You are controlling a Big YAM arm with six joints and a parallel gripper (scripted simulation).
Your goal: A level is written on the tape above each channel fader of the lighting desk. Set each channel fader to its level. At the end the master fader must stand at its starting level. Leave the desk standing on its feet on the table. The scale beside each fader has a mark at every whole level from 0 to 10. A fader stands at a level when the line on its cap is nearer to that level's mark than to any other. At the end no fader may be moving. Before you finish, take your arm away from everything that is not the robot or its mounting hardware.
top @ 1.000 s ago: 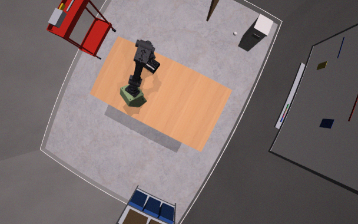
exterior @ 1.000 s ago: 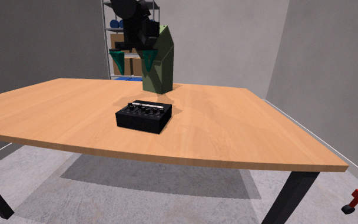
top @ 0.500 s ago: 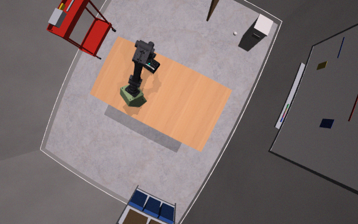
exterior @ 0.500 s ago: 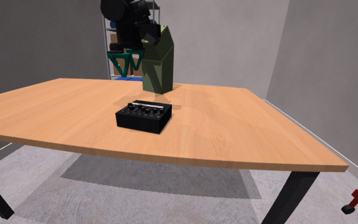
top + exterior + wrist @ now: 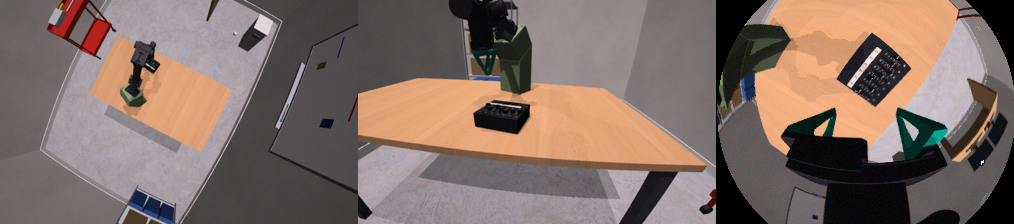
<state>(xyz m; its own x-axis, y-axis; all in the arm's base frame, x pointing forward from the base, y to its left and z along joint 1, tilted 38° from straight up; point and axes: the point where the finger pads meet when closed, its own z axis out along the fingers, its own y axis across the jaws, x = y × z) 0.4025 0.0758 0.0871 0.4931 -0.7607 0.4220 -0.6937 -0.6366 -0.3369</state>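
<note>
Above the lighting desk (image 5: 501, 116), which stands near the pedestal on the worktop (image 5: 582, 129), the end effector (image 5: 873, 129) is held spread and empty. A careless descent is judged liable to nudge a neighbouring fader or shift the desk.

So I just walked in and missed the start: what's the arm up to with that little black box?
The arm's gripper hangs open and empty high above the lighting desk, touching nothing. The desk stands on the wooden table in front of the arm's green base, with a white tape strip along its far edge. Its faders are too small here to read their levels.
</note>
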